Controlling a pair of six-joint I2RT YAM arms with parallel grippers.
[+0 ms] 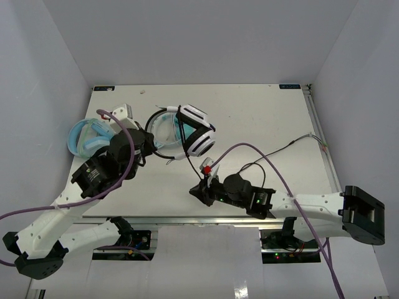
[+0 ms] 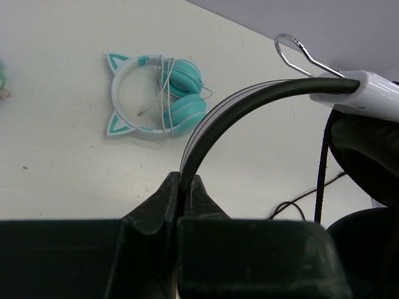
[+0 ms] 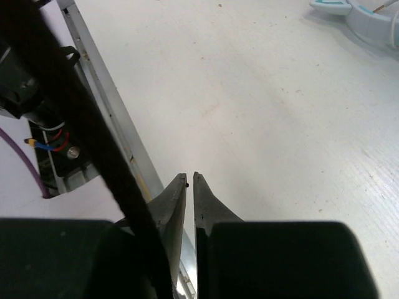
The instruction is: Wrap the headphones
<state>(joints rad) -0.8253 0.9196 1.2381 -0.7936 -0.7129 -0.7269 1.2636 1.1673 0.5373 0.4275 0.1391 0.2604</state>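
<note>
1. The left gripper (image 2: 184,184) has its fingers squeezed shut on the thin black headband (image 2: 218,118) of the headphones (image 1: 198,134). The band sits right between the tips.
2. The headphones are toward the far left-middle of the table (image 1: 262,112). In the top view the white earcups and black pads sit just right of the left gripper, and they overlap the teal cat-ear headphones (image 2: 177,93).
3. The left wrist view shows the cat-ear pair lying flat on the table.
4. The cable (image 1: 288,146) trails off across the right side of the table toward the right edge.
5. The right gripper (image 3: 190,180) is low over the near-middle of the table with its fingers almost together, just a sliver of gap. Nothing shows between the tips. A black strand crosses close by its left finger, but I can't tell if it's pinched.
6. The chunky light-blue headphones (image 1: 84,138) are at the far left, behind the left arm.
</note>
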